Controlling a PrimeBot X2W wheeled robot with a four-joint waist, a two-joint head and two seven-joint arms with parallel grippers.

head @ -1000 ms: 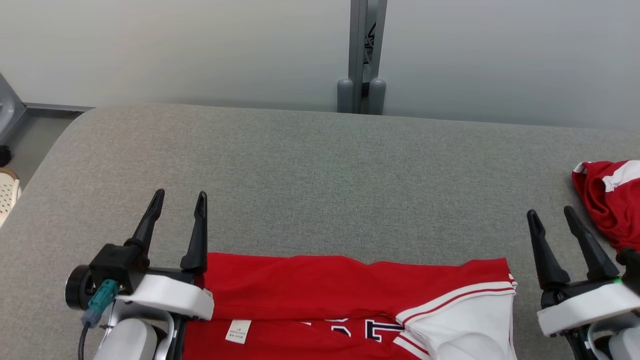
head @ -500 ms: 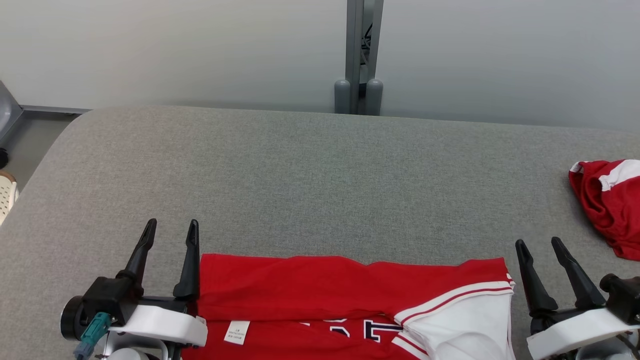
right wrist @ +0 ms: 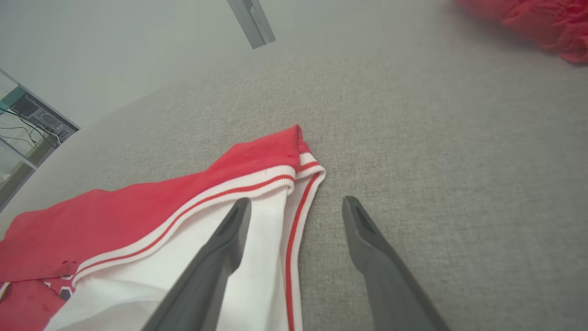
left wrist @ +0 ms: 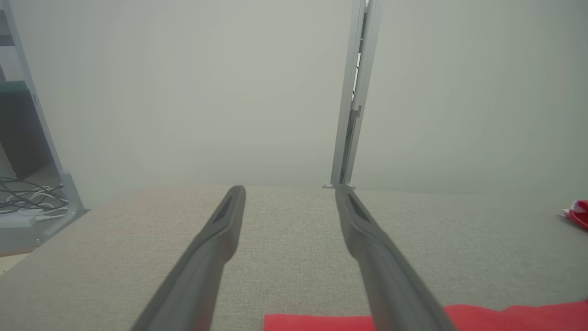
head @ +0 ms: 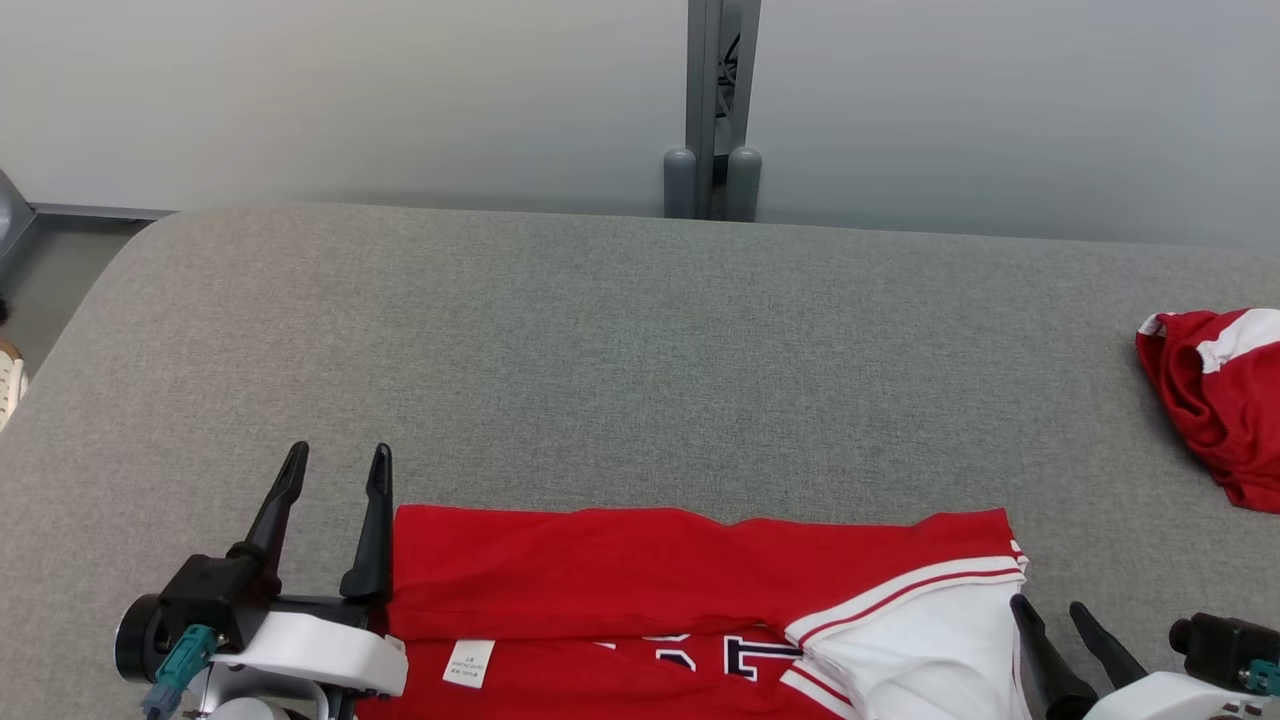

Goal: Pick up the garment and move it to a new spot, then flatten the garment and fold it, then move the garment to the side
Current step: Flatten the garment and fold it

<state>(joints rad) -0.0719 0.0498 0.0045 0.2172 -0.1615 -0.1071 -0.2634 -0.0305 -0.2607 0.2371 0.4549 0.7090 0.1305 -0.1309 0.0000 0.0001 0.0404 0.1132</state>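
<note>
Left gripper (head: 337,460) gapes wide and empty, fingers pointing away, just off the garment's (head: 650,570) left edge. Right gripper (head: 1048,606) is open too, straddling the garment's right edge.

Likely a lab — loose cables (left wrist: 24,196)

The counter (head: 620,350) wears grey woven cloth, matt and coarse-grained. Just right of the left gripper (head: 335,455) lies the garment (head: 640,570): soft matt red knit, with a smooth white panel and ribbed striped trim beside the right gripper (head: 1048,603). Its small label (head: 468,662) looks like thin white fabric or paper. The fingers (head: 372,530) are matt dark plastic and the left wrist shell (head: 320,648) is smooth white plastic. Beyond the fingertips stands a satin grey metal post (head: 715,100).
</note>
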